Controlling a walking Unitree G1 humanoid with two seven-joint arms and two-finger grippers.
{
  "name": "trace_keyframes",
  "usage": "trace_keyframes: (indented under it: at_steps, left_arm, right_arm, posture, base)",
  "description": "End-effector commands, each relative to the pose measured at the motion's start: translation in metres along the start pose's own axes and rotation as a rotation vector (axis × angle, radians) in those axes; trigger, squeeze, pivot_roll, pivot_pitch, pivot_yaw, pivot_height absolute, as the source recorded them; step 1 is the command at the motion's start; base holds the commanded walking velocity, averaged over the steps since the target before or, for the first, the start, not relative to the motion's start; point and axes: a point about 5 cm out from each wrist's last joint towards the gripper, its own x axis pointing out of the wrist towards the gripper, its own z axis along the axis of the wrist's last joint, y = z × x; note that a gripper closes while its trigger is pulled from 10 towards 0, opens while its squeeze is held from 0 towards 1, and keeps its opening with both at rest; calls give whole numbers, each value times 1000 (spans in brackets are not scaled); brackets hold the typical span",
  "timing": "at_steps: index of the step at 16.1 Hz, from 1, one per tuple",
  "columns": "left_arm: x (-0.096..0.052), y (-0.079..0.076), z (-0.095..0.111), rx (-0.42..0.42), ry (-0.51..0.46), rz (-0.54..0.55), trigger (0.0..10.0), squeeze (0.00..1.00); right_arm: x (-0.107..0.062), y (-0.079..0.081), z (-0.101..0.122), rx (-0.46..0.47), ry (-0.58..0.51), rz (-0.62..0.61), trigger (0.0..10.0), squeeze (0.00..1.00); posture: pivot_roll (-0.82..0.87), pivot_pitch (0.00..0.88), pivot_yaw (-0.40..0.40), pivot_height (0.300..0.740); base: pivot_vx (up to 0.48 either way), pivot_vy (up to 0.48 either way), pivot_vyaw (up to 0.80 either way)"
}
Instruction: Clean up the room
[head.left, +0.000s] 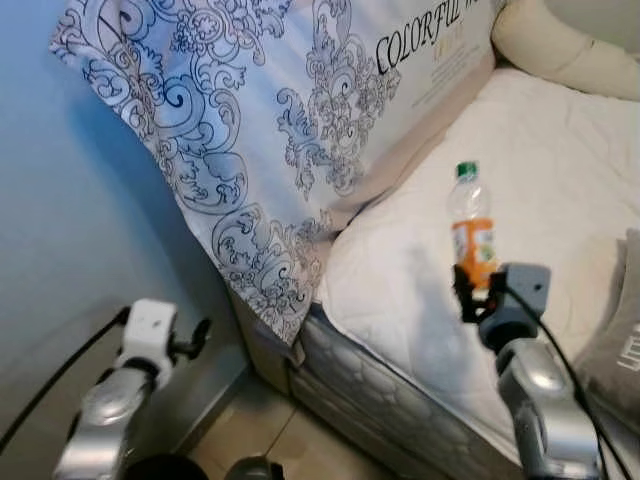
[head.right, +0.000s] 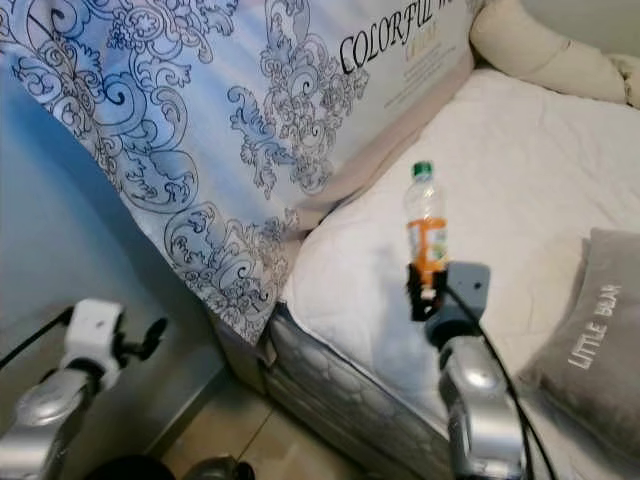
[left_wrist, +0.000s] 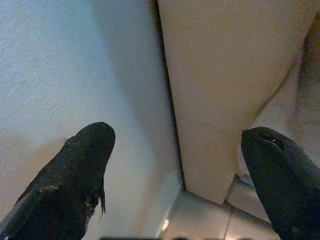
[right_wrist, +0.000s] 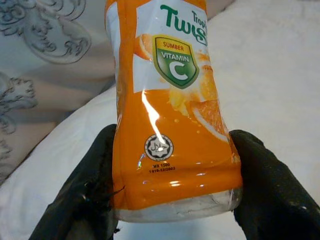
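The orange bottle (right_wrist: 170, 110) is held upright near its base by the right hand (head.left: 478, 290) above the bed (head.left: 560, 200), while the left hand (left_wrist: 175, 175) is kept wide open beside the wall (left_wrist: 60, 75).

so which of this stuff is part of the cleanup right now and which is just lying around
Part of the job:
- orange juice bottle, upright, gripped near its base
- right gripper, fingers closed on the bottle
- left gripper, open, moving near the wall

Just lying about:
- patterned cover draped at the bed's edge
- grey cushion on the mattress
- cream pillow at the far end
- white mattress
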Motion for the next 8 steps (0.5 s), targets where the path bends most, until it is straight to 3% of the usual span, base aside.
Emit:
trace_keyframes:
  at_steps: [1, 6, 8]
  left_arm:
    - [-5, 7, 8, 5, -47, -2, 10000, 0]
    - [9, -17, 31, 39, -142, -33, 10000, 0]
    - [8, -22, 39, 48, -160, -39, 10000, 0]
  right_arm:
    - [-2, -1, 11, -4, -20, -25, 10000, 0]
    - [4, 4, 19, -28, -14, -44, 10000, 0]
    - [5, 7, 19, -30, -3, -37, 10000, 0]
  posture:
    - [44, 0, 26, 740]
    - [81, 0, -18, 740]
    - [88, 0, -23, 740]
  base:
    - [0, 0, 0]
    - [-196, 0, 0]
    - [-246, 0, 0]
